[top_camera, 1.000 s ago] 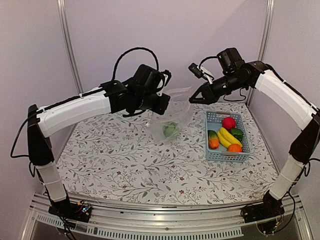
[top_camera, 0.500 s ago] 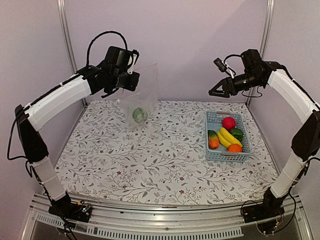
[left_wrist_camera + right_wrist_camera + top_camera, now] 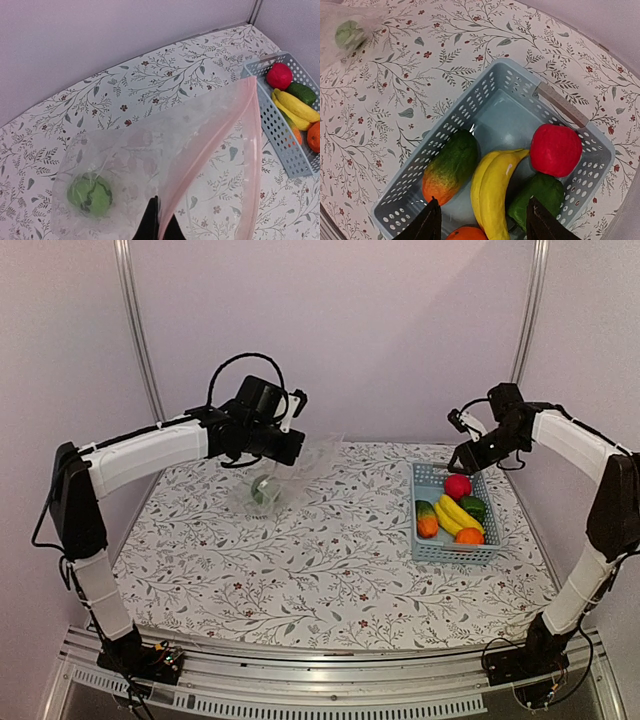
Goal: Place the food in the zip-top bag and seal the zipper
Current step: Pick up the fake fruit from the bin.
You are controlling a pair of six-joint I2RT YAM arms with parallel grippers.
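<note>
My left gripper (image 3: 292, 447) (image 3: 159, 220) is shut on the mouth edge of the clear zip-top bag (image 3: 300, 465) (image 3: 165, 145), holding it up over the back left of the table. The zipper (image 3: 220, 132) shows as a pinkish strip, and the mouth hangs open. One green round food piece (image 3: 265, 488) (image 3: 90, 195) lies in the bag's bottom. My right gripper (image 3: 463, 461) (image 3: 483, 200) is open and empty, hovering well above the basket that holds the bananas (image 3: 495, 190) (image 3: 458, 514). Beside them lie a red apple (image 3: 555, 149) (image 3: 458, 486), a dark green piece (image 3: 537, 197), a green-orange piece (image 3: 450, 167) and an orange (image 3: 470, 234).
The light-blue basket (image 3: 455, 553) (image 3: 510, 67) holding this food stands at the right of the flower-patterned table (image 3: 320, 580). Purple walls and metal posts close in the back and sides.
My right gripper let go near the bag's mouth, opened, swung right and came down over the basket. My left arm carried the bag left and up, then lowered it toward the table.
</note>
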